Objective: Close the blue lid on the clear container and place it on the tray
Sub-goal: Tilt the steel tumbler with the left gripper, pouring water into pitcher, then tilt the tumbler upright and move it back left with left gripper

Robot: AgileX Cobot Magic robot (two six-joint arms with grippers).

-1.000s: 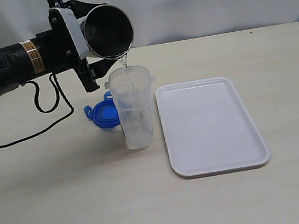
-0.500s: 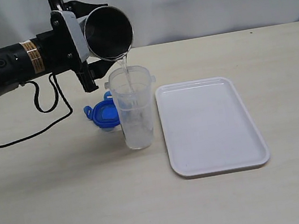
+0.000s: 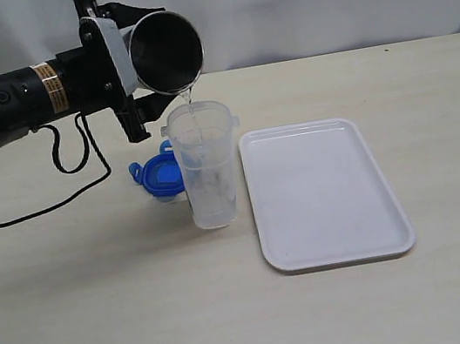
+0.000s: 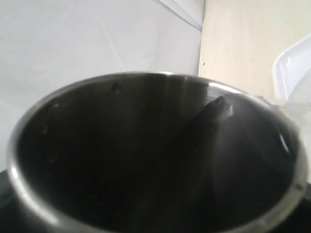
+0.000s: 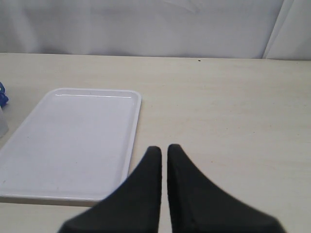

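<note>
The clear container (image 3: 206,171) stood upright on the table (image 3: 104,317), long axis vertical and open mouth up, just beside the left edge of the tray (image 3: 327,195) and not on it. The blue lid (image 3: 158,177) lay flat on the table behind the container, partly hidden by it. The tray lay flat, its long sides running from the far side toward the camera. The left gripper (image 3: 127,65) grasped a steel cup (image 3: 165,50), which was tipped on its side with its lip over the container's mouth and a thin thread of water (image 3: 188,99) falling in. The right gripper (image 5: 164,153) was clenched with nothing in it, over the table near the tray. A yellow label (image 3: 49,85) ringed the left arm, its print too small to read.
</note>
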